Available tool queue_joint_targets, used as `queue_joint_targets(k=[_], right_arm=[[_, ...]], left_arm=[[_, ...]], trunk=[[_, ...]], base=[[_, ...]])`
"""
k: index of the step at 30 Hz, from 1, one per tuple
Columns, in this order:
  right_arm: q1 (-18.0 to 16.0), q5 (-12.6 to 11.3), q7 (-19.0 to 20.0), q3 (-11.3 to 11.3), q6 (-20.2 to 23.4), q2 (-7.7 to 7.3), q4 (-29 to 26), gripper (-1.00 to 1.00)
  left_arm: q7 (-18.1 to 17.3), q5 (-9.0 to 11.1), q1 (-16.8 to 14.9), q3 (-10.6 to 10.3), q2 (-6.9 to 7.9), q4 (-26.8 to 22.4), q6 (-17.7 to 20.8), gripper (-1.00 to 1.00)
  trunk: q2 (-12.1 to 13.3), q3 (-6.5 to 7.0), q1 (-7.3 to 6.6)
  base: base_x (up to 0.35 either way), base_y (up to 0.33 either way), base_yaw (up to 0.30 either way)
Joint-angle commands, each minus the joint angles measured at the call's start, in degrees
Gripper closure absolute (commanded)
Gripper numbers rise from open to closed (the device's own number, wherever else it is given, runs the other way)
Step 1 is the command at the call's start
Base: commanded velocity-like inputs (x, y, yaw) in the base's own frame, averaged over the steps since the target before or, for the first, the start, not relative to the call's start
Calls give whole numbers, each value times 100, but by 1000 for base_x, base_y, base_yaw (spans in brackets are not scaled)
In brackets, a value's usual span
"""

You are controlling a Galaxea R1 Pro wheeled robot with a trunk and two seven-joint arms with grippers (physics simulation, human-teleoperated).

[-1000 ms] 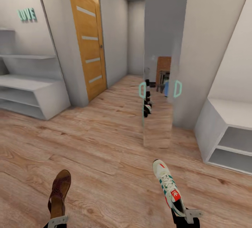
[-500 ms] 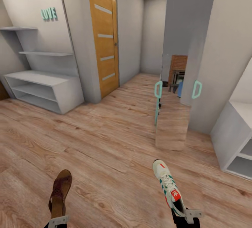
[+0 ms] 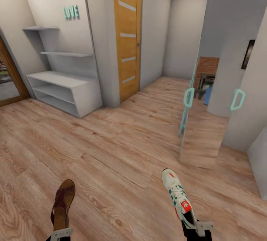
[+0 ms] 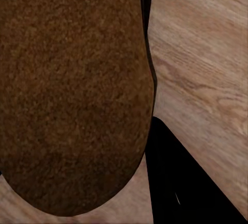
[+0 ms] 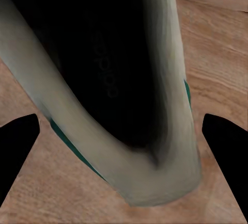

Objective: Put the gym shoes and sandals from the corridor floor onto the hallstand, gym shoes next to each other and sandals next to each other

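In the head view my left gripper (image 3: 59, 233) is shut on the heel of a dark brown sandal (image 3: 63, 201), held toe-forward above the corridor floor (image 3: 122, 148). My right gripper (image 3: 195, 229) is shut on the heel of a white gym shoe (image 3: 177, 196) with green stripes and a red tongue patch. The left wrist view has the sandal's brown sole (image 4: 72, 90) close up beside a black finger (image 4: 191, 188). In the right wrist view the gym shoe's heel opening (image 5: 103, 79) sits between two black fingertips (image 5: 18, 152). The light-grey hallstand (image 3: 65, 85) stands at the far left against the wall.
An orange door (image 3: 128, 37) stands right of the hallstand, past a wall corner. A tall mirror panel (image 3: 207, 85) with teal handles leans at the right. A pale unit's corner (image 3: 261, 170) shows at the right edge. A wood-framed doorway (image 3: 11, 78) is at the far left.
The whole view has swung left, so the hallstand and door now sit further right in the picture and the white bench has slid mostly off the right. Both shoes stay held as before.
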Motion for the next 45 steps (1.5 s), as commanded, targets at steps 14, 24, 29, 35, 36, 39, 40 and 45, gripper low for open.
queue_joint_targets(k=[14, 24, 29, 35, 36, 39, 40, 45], right_arm=[[-2, 29, 38, -50, -19, -1, 1, 100], [-2, 31, 39, -50, -19, 0, 1, 100], [-2, 29, 41, -50, -19, 1, 1, 100], [-2, 30, 41, -50, -19, 1, 3, 100], [-2, 31, 41, -50, -19, 1, 4, 100], [-2, 35, 41, -50, -19, 0, 8, 100], [-2, 36, 41, -50, -19, 0, 8, 100], [-2, 37, 41, -50, -19, -2, 10, 100]], left_arm=[[-41, -16, -6, 58, -1, 7, -16, 100], [-46, -20, -6, 60, -1, 7, -14, 100], [-50, -23, -6, 58, -1, 7, -14, 100], [-42, -16, -6, 58, -7, 8, -14, 100], [-41, -16, -6, 58, -8, 9, -14, 100], [-41, -16, -6, 58, -6, 7, -16, 100], [-41, -16, -6, 58, -5, 7, -15, 100], [-41, -16, -6, 65, -4, 7, -15, 100]], trunk=[[-2, -92, 2], [-2, -162, 2], [-2, -198, 2], [-2, -241, 2], [-2, -248, 2], [-2, -269, 2], [-2, -276, 2], [-2, -312, 2]], base=[[271, 189, 211], [234, 239, 184], [263, 222, 180], [283, 197, 180], [284, 194, 180], [284, 193, 180], [284, 193, 180], [284, 193, 180]])
